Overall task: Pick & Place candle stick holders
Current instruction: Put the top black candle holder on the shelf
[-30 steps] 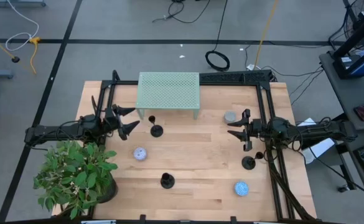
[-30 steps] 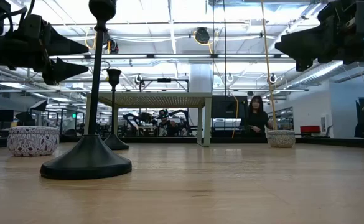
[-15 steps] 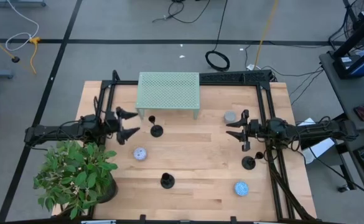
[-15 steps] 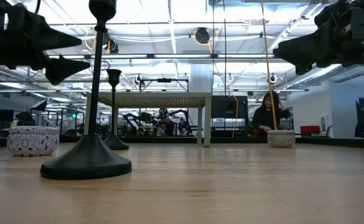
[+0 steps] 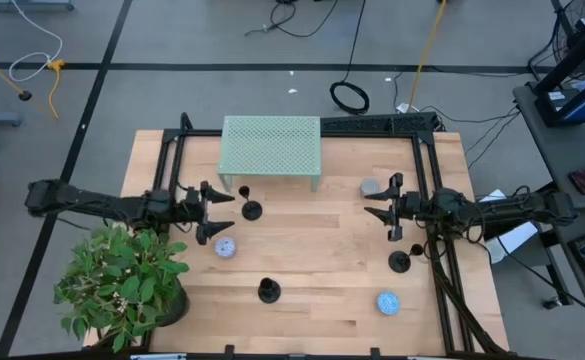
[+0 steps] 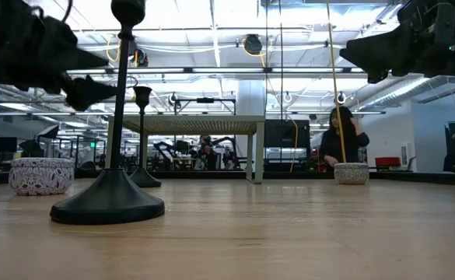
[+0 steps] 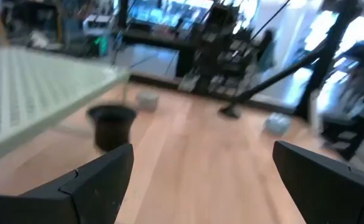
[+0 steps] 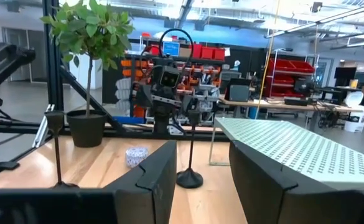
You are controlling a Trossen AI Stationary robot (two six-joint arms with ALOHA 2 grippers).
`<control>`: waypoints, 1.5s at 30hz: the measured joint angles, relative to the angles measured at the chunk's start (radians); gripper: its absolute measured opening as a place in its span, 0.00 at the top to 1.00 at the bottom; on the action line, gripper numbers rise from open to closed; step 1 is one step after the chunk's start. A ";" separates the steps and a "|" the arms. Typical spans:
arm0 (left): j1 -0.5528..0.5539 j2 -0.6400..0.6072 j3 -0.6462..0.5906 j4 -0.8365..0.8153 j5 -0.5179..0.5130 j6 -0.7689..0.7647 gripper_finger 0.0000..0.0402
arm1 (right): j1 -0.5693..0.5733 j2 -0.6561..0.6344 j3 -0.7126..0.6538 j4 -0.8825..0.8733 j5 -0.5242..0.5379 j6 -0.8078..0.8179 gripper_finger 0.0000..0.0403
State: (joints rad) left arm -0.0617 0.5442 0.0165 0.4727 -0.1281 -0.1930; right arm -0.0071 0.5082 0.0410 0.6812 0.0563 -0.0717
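Three black candle stick holders stand upright on their round bases on the wooden table: one (image 5: 251, 210) just in front of the green mesh shelf, one (image 5: 269, 291) near the front edge, one (image 5: 400, 262) at the right. My left gripper (image 5: 227, 212) is open, level and raised, just left of the first holder, whose cup (image 7: 112, 124) shows ahead past one finger. My right gripper (image 5: 375, 210) hovers open at the table's right, level and pointing left, with nothing between its fingers. The low view shows the front holder (image 6: 110, 194) close up and both grippers above the table.
A green mesh shelf (image 5: 270, 150) stands on legs at the far middle. Small bowls sit at the left (image 5: 224, 247), front right (image 5: 388, 302) and far right (image 5: 371, 187). A potted plant (image 5: 122, 280) fills the near left corner. A person (image 6: 342, 144) stands beyond the table.
My left gripper has moved toward the table's right edge, closer to the holder in front of the shelf, and has swung slightly toward the near edge; it stays open. My right gripper has kept its place.
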 joint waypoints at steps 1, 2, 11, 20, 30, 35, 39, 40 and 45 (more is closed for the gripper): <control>-0.008 0.033 0.000 0.002 -0.022 -0.002 0.02 | 0.000 0.003 0.000 0.000 0.000 0.007 0.64; -0.016 0.065 0.000 0.002 -0.046 -0.013 0.02 | 0.000 0.006 0.000 0.000 0.000 0.016 0.64; -0.046 0.332 0.000 0.179 -0.220 -0.048 0.02 | 0.000 0.022 0.000 0.000 0.000 0.031 0.64; -0.039 0.596 0.080 0.348 -0.248 -0.012 0.11 | 0.000 0.022 0.000 0.000 0.000 0.033 0.64; -0.002 0.786 0.174 0.339 -0.337 -0.023 0.39 | 0.000 0.030 0.000 -0.005 -0.005 0.034 0.64; -0.001 0.792 0.174 0.317 -0.335 -0.068 0.57 | 0.000 0.040 0.000 -0.005 -0.005 0.034 0.64; -0.001 0.792 0.174 0.313 -0.329 -0.079 0.73 | 0.000 0.050 0.000 -0.005 -0.005 0.034 0.64; -0.001 0.792 0.174 0.313 -0.328 -0.079 0.77 | 0.000 0.052 0.000 -0.005 -0.005 0.035 0.64; -0.001 0.792 0.174 0.318 -0.321 -0.077 0.96 | 0.000 0.063 0.000 -0.005 -0.005 0.068 0.64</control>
State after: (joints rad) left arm -0.0631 1.3361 0.1902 0.7910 -0.4487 -0.2700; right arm -0.0067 0.5716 0.0410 0.6762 0.0513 -0.0038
